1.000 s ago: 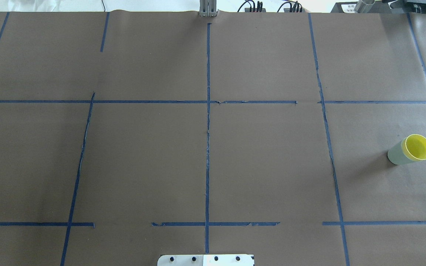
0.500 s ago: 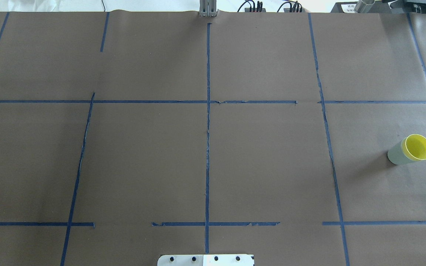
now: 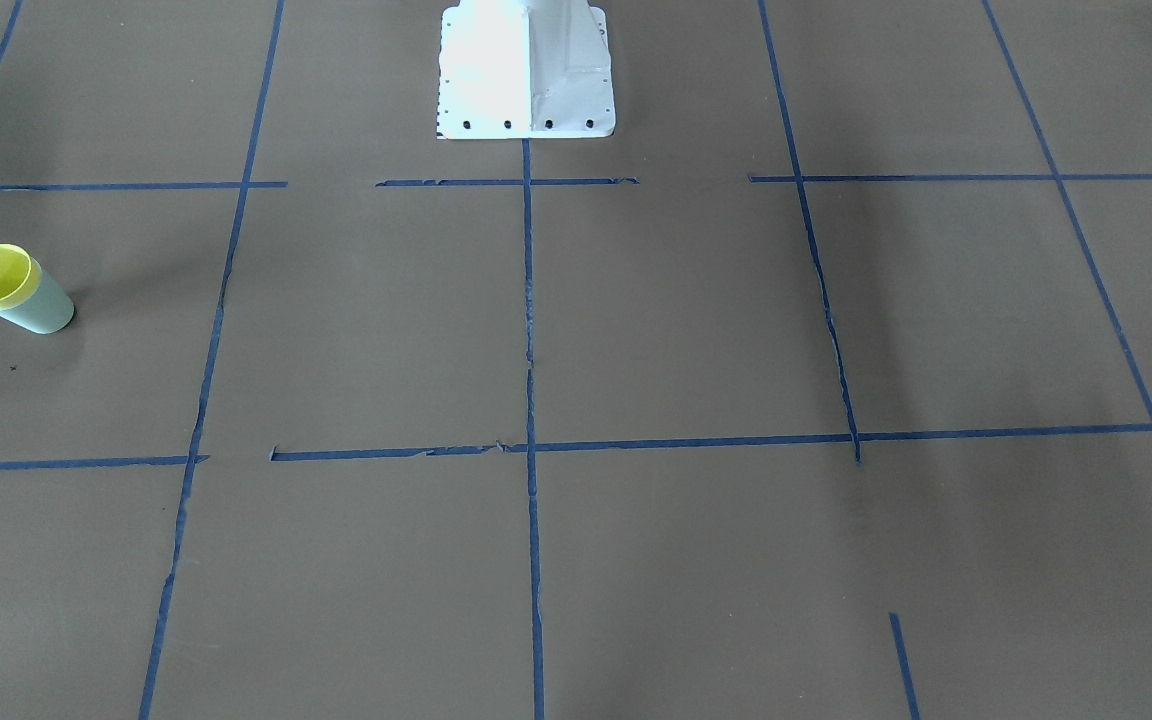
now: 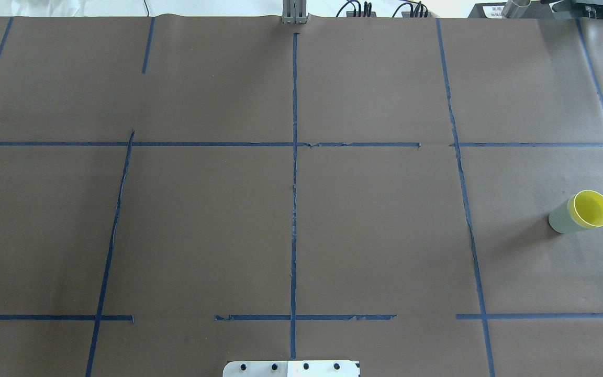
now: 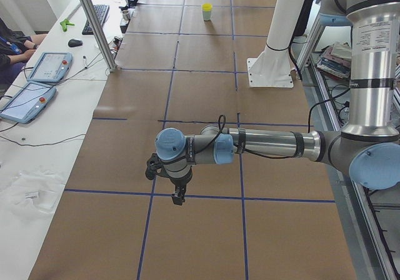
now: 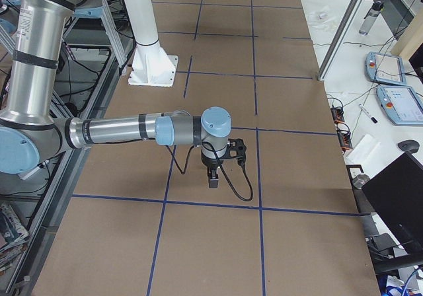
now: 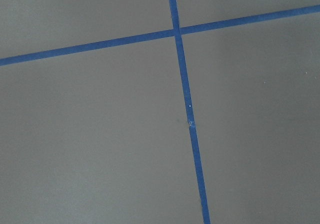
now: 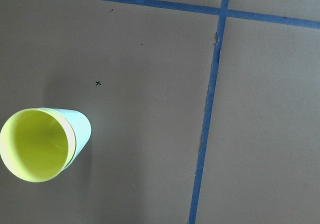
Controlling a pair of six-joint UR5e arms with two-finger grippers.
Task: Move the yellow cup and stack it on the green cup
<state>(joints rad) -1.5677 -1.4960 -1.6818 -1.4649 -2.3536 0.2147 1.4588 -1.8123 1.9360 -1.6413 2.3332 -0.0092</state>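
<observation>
Showing the yellow cup (image 4: 592, 209) seated inside the green cup (image 4: 558, 221), well to the right of the robot base (image 4: 259, 369). The stack looks complete, so both arms should keep clear of it. Whether the left gripper (image 5: 178, 195) and right gripper (image 6: 213, 177) are open cannot be told.

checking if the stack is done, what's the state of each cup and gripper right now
yellow cup: upright, nested inside the green cup, nothing in it.
green cup: upright on the table, holding the yellow cup.
left gripper: pointing down above the table, far from the cups; open or shut cannot be told.
right gripper: pointing down above the table, touching neither cup; open or shut cannot be told.
</observation>
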